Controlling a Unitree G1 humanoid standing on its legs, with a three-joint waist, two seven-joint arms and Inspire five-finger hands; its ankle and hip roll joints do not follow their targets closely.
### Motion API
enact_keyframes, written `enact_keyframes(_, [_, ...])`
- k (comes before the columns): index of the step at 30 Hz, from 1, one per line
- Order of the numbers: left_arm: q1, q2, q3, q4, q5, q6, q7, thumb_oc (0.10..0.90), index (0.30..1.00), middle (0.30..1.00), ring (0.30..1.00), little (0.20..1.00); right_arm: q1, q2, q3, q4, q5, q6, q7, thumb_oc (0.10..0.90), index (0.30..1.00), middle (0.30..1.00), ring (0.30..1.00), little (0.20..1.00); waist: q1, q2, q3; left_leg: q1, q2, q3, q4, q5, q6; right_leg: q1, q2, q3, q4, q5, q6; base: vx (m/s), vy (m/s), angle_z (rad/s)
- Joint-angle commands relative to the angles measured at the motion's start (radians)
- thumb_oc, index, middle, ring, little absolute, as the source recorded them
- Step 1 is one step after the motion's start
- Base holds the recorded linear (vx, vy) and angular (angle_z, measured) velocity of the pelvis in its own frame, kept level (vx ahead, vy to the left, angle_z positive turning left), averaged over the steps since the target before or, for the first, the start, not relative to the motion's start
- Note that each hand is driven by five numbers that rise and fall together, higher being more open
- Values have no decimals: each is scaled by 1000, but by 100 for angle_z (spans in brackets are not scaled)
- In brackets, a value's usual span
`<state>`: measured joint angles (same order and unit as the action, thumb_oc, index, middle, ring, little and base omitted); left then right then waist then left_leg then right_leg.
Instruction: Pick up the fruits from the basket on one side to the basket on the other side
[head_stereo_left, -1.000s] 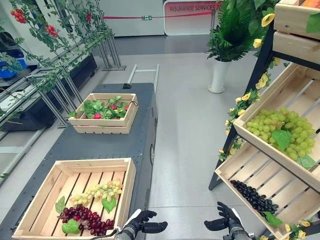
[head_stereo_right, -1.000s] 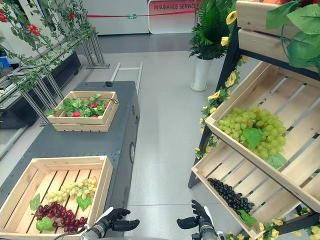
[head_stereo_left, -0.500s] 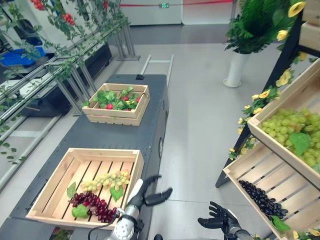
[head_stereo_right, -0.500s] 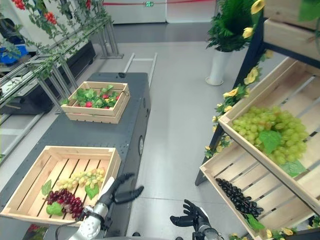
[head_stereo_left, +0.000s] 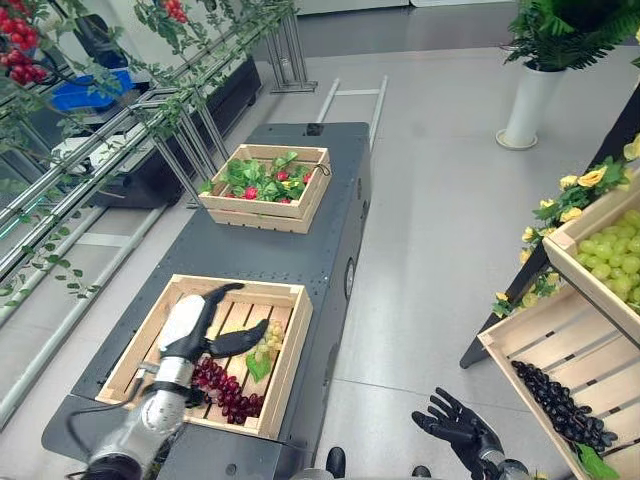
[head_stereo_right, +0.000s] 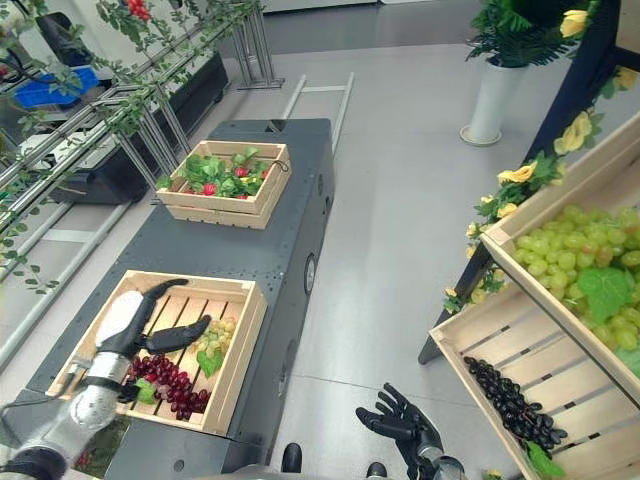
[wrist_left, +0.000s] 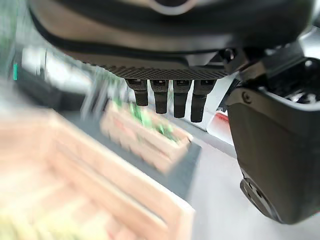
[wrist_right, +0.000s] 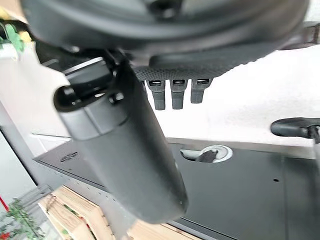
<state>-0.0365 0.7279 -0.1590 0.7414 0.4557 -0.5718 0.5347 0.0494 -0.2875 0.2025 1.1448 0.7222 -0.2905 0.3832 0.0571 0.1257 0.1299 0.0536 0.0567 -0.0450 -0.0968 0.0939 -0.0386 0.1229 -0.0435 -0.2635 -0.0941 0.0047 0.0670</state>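
Left hand (head_stereo_left: 188, 328) over the near wooden crate (head_stereo_left: 287, 345) on the dark cart (head_stereo_left: 245, 250), fingers straight, thumb spread toward the right, holding nothing. Under and beside it: purple grapes (head_stereo_left: 225, 388) near, green grapes (head_stereo_left: 266, 341) just right of the thumb; no contact with either. Right hand (head_stereo_left: 455, 430) low over the floor at near right, fingers splayed, empty. Far crate (head_stereo_left: 262, 186) has leafy greens and red fruit. Shelf at right carries green grapes (head_stereo_right: 575, 258) and black grapes (head_stereo_right: 510, 402). No legible writing.

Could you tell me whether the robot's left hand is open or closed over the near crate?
Open. The left hand hovers above the near crate with fingers straight and thumb spread, holding nothing.
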Motion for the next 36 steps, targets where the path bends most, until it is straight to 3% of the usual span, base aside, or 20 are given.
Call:
enact_keyframes(1, [-153, 143, 81, 31, 153, -1, 240, 800, 900, 900, 900, 900, -65, 22, 4, -11, 25, -38, 37, 800, 900, 900, 900, 900, 18, -69, 25, 34, -120, 62, 10, -134, 59, -14, -17, -6, 66, -86, -15, 19, 64, 6])
enact_keyframes(7, [-230, 200, 12, 104, 241, 77, 285, 800, 900, 900, 900, 900, -102, 7, 34, 5, 11, -53, -38, 800, 900, 900, 900, 900, 21, -71, 84, -24, -106, 72, 74, -140, 66, -100, -25, -19, 209, -131, -23, -78, 76, 13])
enact_keyframes(8, [-272, 223, -20, 110, 250, 97, 298, 800, 900, 900, 900, 900, -128, -7, 39, 0, 8, -55, -64, 800, 900, 900, 900, 900, 22, -72, 129, -65, -104, 76, 134, -148, 67, -152, -35, -26, 293, -152, -26, -182, 94, 11])
enact_keyframes(12, [-352, 273, -76, 110, 270, 135, 319, 800, 900, 900, 900, 900, -187, -38, 46, -7, 3, -52, -103, 800, 900, 900, 900, 900, 34, -80, 222, -153, -101, 98, 253, -167, 65, -240, -69, -35, 436, -162, -19, -150, 88, 21])
enact_keyframes(17, [-454, 333, -154, 136, 289, 177, 306, 800, 900, 900, 900, 900, -253, -67, 55, 1, 2, -58, -114, 800, 900, 900, 900, 900, 49, -100, 302, -267, -88, 116, 377, -191, 65, -329, -101, -50, 545, -189, -32, -115, 60, 14])
enact_keyframes(25, [-540, 406, -231, 84, 305, 221, 301, 800, 900, 900, 900, 900, -304, -117, 51, -21, 14, -40, -89, 800, 900, 900, 900, 900, 57, -114, 372, -438, -75, 149, 603, -272, 72, -472, -143, -60, 754, -284, -70, -72, 87, 8])
enact_keyframes(30, [-583, 440, -259, 61, 328, 252, 253, 800, 900, 900, 900, 900, -311, -134, 38, -26, 19, -29, -80, 800, 900, 900, 900, 900, 61, -121, 390, -512, -79, 155, 719, -325, 78, -537, -163, -60, 867, -323, -77, -6, 61, 7])
enact_keyframes(36, [-602, 472, -278, 49, 310, 311, 205, 800, 900, 900, 900, 900, -315, -148, 40, -29, -1, -31, -70, 800, 900, 900, 900, 900, 58, -118, 390, -584, -83, 158, 788, -348, 82, -613, -168, -39, 935, -334, -75, -11, 49, 4])
